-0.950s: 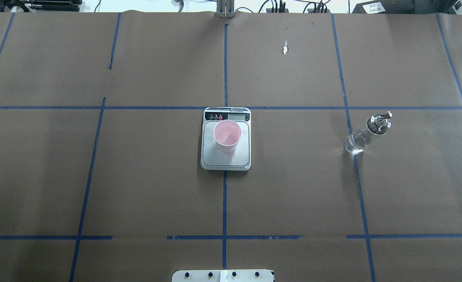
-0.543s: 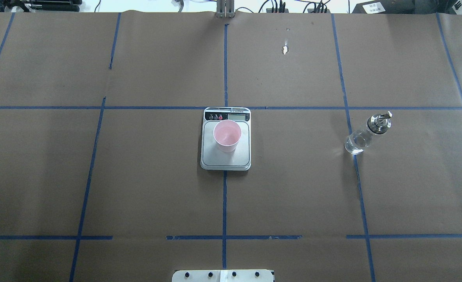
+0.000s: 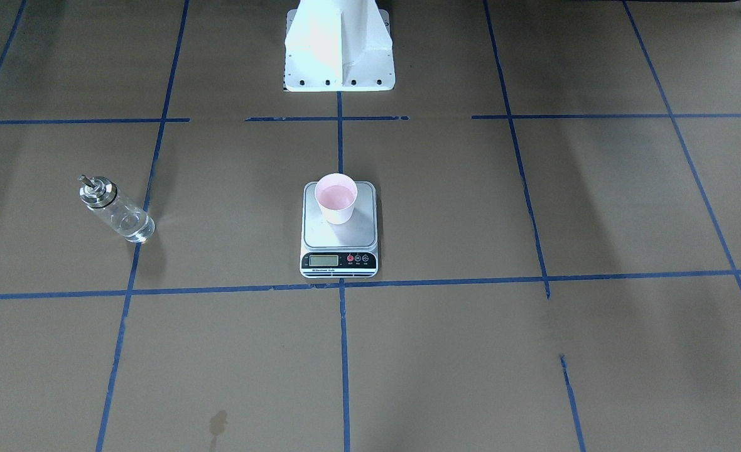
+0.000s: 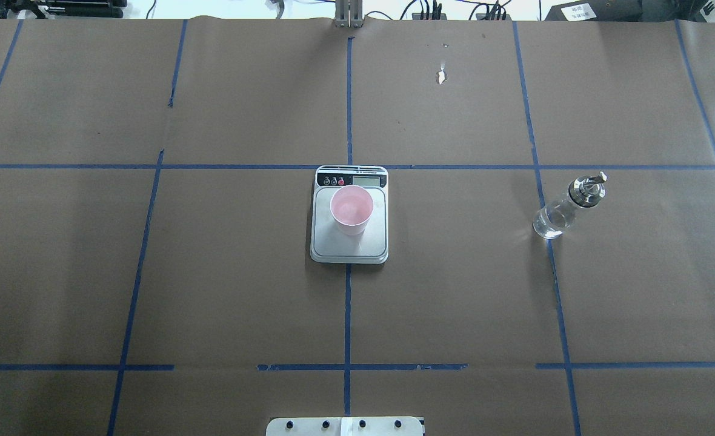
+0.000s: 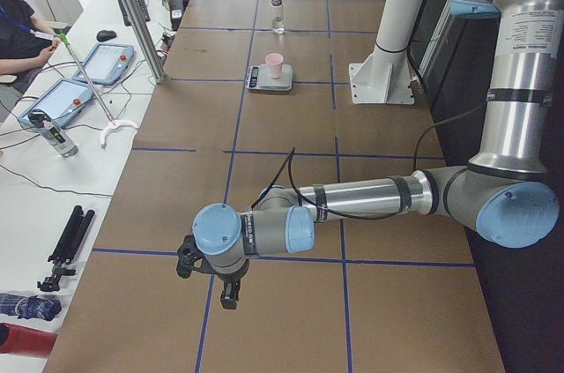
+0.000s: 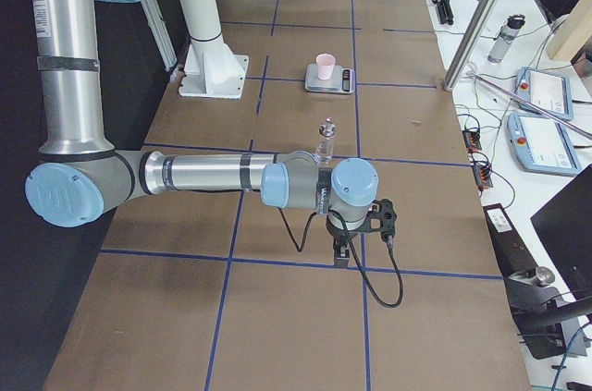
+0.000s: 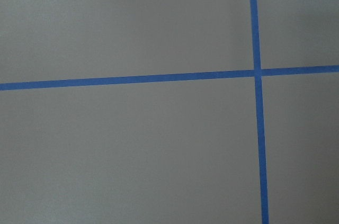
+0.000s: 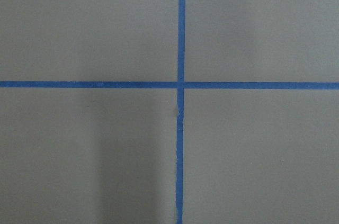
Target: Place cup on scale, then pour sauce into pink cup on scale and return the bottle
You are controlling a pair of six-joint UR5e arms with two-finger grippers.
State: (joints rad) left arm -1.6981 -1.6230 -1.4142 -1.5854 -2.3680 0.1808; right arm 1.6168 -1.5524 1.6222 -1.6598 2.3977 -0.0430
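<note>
Though both arms hung parked low over bare tabletop (image 4: 212, 272) at its two ends, I could not tell whether the left pincer (image 5: 231, 295) or the right pincer (image 6: 342, 257) was spread or closed. Neither carried a task item. Well apart from them, the pink cup (image 4: 351, 209) stood upright about mid-platform on the kitchen scale (image 4: 348, 247), placed for weighing. The glass dispenser bottle (image 4: 560, 212) stood upright on the robot's right, apparently set clear of the scale.

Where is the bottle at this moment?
In the overhead view the bottle stands upright on the robot's right, on a blue tape line, well apart from the scale holding the cup.
</note>
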